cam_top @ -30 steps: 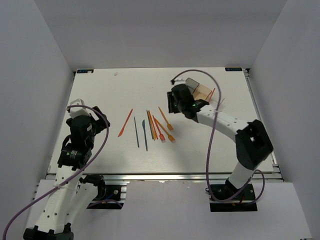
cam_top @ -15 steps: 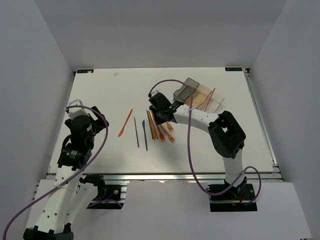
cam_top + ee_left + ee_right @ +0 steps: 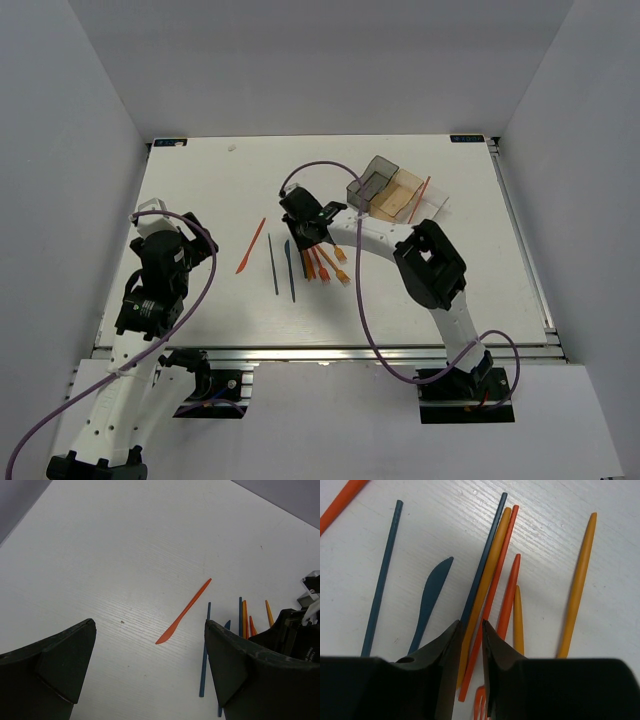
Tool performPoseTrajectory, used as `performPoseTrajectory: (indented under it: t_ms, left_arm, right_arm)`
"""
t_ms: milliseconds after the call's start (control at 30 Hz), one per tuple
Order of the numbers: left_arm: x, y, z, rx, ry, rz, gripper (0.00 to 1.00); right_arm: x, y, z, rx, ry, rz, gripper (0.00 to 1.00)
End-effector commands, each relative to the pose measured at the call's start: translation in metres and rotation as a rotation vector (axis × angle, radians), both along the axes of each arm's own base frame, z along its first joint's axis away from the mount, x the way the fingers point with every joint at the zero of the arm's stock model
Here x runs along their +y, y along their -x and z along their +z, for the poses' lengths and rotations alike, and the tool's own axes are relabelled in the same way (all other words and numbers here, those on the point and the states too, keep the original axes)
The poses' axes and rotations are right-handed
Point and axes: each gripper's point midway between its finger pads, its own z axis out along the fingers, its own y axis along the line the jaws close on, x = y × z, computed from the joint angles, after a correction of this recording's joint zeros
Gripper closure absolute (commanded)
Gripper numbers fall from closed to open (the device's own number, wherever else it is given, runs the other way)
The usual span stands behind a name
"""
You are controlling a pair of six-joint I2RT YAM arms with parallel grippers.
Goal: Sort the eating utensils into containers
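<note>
Right gripper [image 3: 469, 630] narrow astride thin orange stick [image 3: 495, 555]; left gripper [image 3: 149, 630] wide.

I see the utensils lying flat mid-table. An orange knife [image 3: 251, 246] lies alone on the left, beside it a blue stick [image 3: 272, 263] and a blue knife [image 3: 289, 270]. Next comes a tight fan of orange sticks and forks [image 3: 322, 262], with a second dark blue stick [image 3: 482, 562] touching its left edge. The joined bins [image 3: 398, 192] stand behind and to the right, in the order smoky, orange, clear. One orange utensil [image 3: 419, 198] is propped in them; I can't tell which compartment.
</note>
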Motion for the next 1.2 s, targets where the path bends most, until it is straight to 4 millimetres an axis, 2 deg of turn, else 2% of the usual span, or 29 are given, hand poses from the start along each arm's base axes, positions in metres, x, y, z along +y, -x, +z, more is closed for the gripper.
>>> performPoseTrajectory:
  t_ms: [0, 367, 767, 1067, 1133, 1167]
  left_arm:
    - [-0.001, 0.000, 0.003, -0.008, 0.001, -0.008, 0.02]
    - [-0.002, 0.001, 0.003, -0.010, 0.002, -0.014, 0.02]
    - [-0.002, 0.001, 0.003, -0.010, 0.002, -0.014, 0.02]
    - [-0.002, 0.001, 0.003, -0.011, 0.003, -0.015, 0.02]
    - [-0.002, 0.001, 0.003, -0.010, 0.002, -0.014, 0.02]
    - [-0.002, 0.001, 0.003, -0.011, 0.003, -0.015, 0.02]
  right_arm:
    - [0.002, -0.004, -0.003, 0.012, 0.013, -0.026, 0.72]
    - [-0.009, 0.001, -0.011, 0.024, 0.049, -0.040, 0.74]
    - [-0.017, 0.008, -0.036, 0.066, 0.102, -0.041, 0.78]
    - [-0.025, 0.020, -0.061, 0.126, 0.138, -0.044, 0.77]
    - [-0.027, 0.023, -0.065, 0.137, 0.150, -0.045, 0.79]
    - [-0.029, 0.023, -0.067, 0.140, 0.152, -0.048, 0.84]
